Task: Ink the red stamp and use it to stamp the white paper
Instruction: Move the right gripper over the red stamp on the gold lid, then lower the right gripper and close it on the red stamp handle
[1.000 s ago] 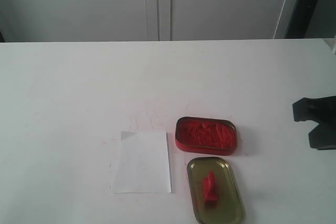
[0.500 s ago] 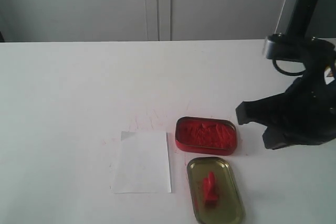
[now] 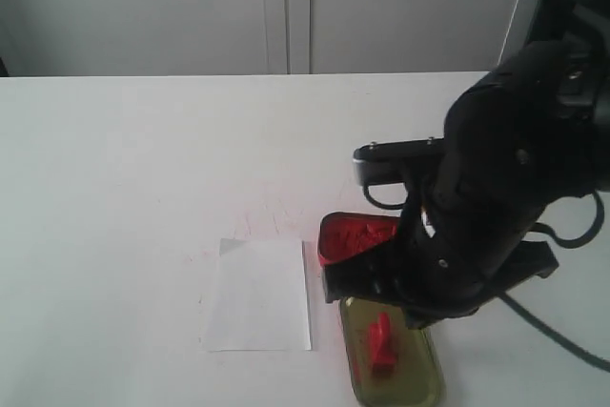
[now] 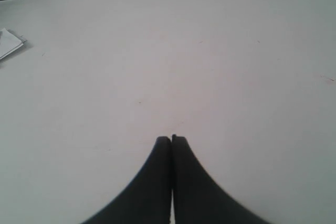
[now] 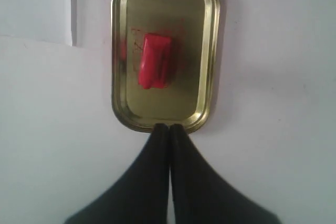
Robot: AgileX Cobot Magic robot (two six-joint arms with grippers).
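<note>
The red stamp (image 3: 381,342) lies on its side in the gold oval tin lid (image 3: 422,380), near the table's front edge. In the right wrist view the red stamp (image 5: 155,60) rests mid-lid, and my right gripper (image 5: 169,126) hangs shut and empty over the lid's rim (image 5: 212,51), short of the stamp. The white paper (image 3: 257,295) lies flat to the left of the lid; its edge (image 5: 34,3) shows too. My right arm (image 3: 496,197) covers much of the red ink tin (image 3: 355,234). My left gripper (image 4: 171,138) is shut over bare table.
The white table (image 3: 143,159) stretches back to grey cabinet doors (image 3: 286,7). Faint red ink smears (image 3: 276,212) mark the table behind the paper. A white object (image 4: 9,43) sits at the table's edge in the left wrist view.
My right arm has swung in from the right edge and now hangs over the ink tin and lid. The stamp, lid, tin and paper have not moved.
</note>
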